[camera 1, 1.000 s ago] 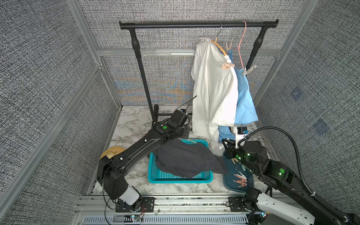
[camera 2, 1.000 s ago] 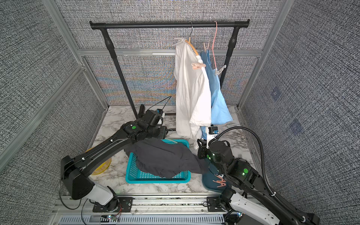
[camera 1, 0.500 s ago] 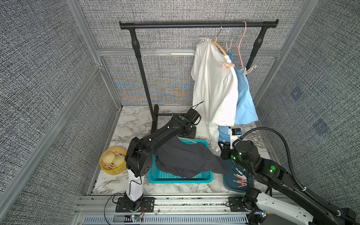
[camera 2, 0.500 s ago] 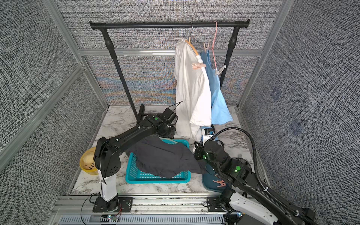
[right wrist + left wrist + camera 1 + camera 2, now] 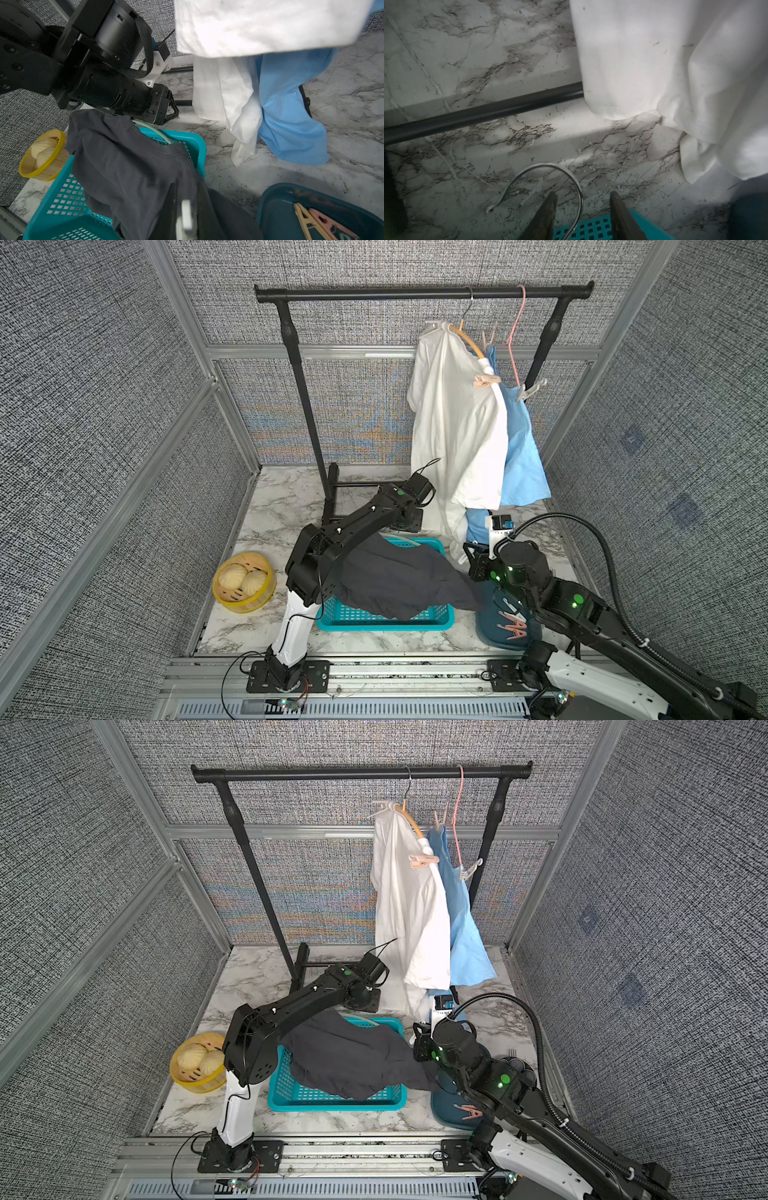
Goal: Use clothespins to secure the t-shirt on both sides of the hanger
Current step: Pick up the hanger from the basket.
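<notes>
Currently, a dark grey t-shirt (image 5: 399,585) is seen draped over a teal basket (image 5: 386,620) on the marble surface (image 5: 282,497), with a pale green hanger (image 5: 153,129) emerging from its collar. The hanger's metal hook (image 5: 546,164) is straddled by the left hand (image 5: 583,194), whose jaws are held narrowly apart, the wire between them but not pinched. The right hand (image 5: 187,199) is nearly closed at the shirt's shoulder on what appears to be a white clothespin (image 5: 186,216). More clothespins (image 5: 324,224), pink and beige, are laid in a dark blue tray (image 5: 276,207) just beside the basket. These are judged light, stiff and springy, best squeezed at the tail ends. The shirt is limp and likely to slide, and the thin hook may slip. A white shirt (image 5: 457,427) and a blue garment (image 5: 523,456), already pegged on a black rack (image 5: 415,294), are hung close behind, where fabric could be brushed. A yellow steamer (image 5: 245,605) of buns is set well apart.
</notes>
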